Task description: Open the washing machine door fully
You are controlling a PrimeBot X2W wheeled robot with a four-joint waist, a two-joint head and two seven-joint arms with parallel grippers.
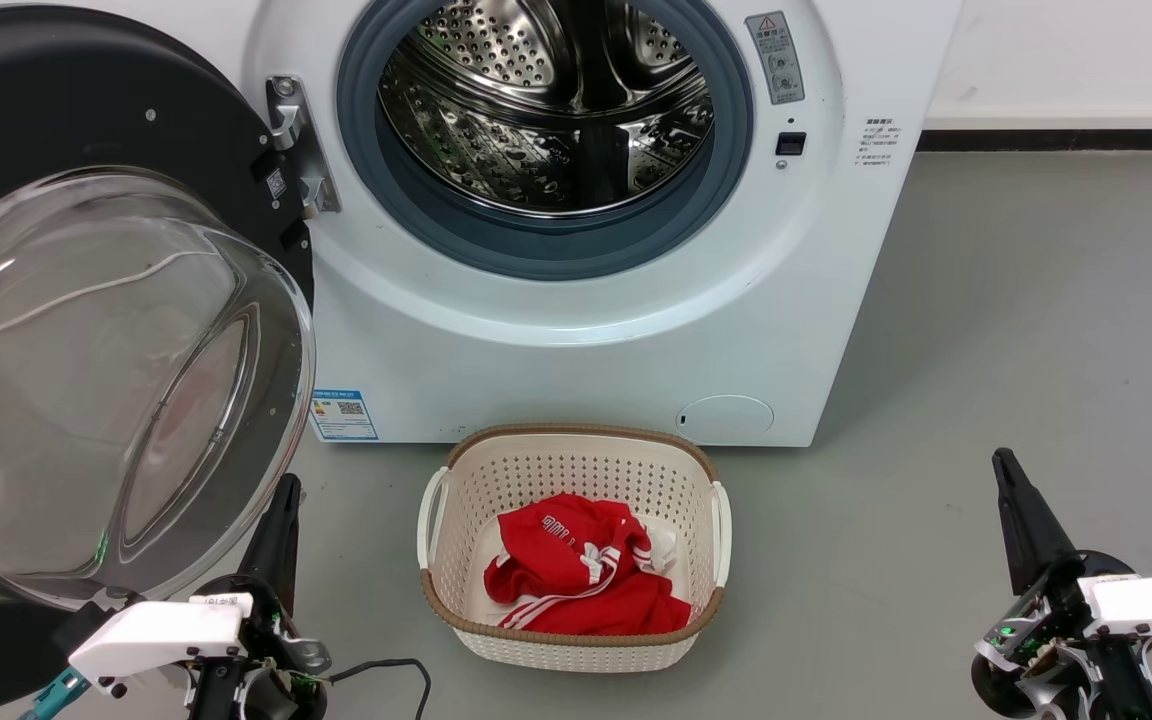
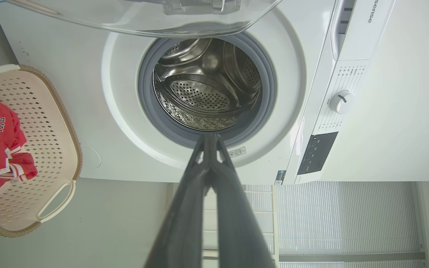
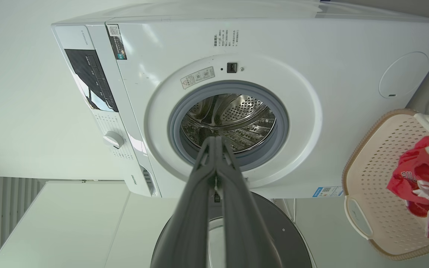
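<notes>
Left gripper (image 2: 210, 137) first: its fingers are pressed together into one dark point, holding nothing, aimed at the lower edge of the grey gasket (image 2: 270, 93). From the head camera that point sits right by the lower rim of the glass bowl (image 1: 86, 380). It may be brushing the glass, but that's hard to call from this angle. Over to the right gripper (image 3: 216, 138), and it's the same story: fingers closed tight on nothing, low at the right over the grey floor (image 1: 986, 350) and well apart from everything. Now the washing machine door (image 1: 66, 90): it stands wide open on its hinge (image 1: 298, 150) at the left of the opening, black frame angled out toward the camera and clear dome bulging forward. That leaves the perforated steel drum (image 1: 546, 100) of the washing machine (image 1: 586, 350) fully exposed. Low on the white front are a blue label (image 1: 343, 414) at the left and a round flap (image 1: 726, 417) at the right. Just in front, on the floor between the two grippers, sits a cream laundry basket (image 1: 576, 436) with a crumpled red shirt (image 1: 586, 575) with white stripes inside.
</notes>
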